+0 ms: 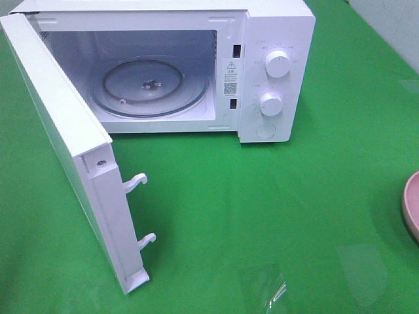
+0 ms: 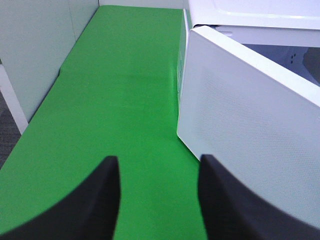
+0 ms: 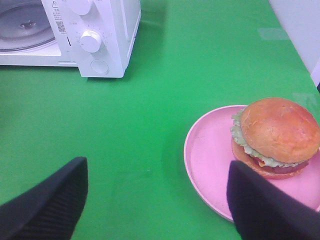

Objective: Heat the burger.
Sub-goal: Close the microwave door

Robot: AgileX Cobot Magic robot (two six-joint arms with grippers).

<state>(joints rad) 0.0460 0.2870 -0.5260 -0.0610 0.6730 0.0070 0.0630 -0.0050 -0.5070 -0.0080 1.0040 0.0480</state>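
The burger (image 3: pixel 277 132), with a glossy brown bun, green lettuce and a dark patty, sits on a pink plate (image 3: pixel 210 155) in the right wrist view. My right gripper (image 3: pixel 155 200) hangs above the green cloth, open wide and empty, with one finger (image 3: pixel 260 210) close to the plate's near rim. My left gripper (image 2: pixel 157 200) stands open with only cloth between its fingers, just outside the swung-out microwave door (image 2: pixel 250 135). The exterior high view shows neither gripper, and only the plate's edge (image 1: pixel 412 203) at the far right.
The white microwave (image 1: pixel 275 39) stands at the back with its door (image 1: pixel 59 131) swung open to the left. Its glass turntable (image 1: pixel 150 88) is bare. Two latch hooks (image 1: pixel 137 180) stick out from the door's edge. Two knobs (image 1: pixel 277 64) face front.
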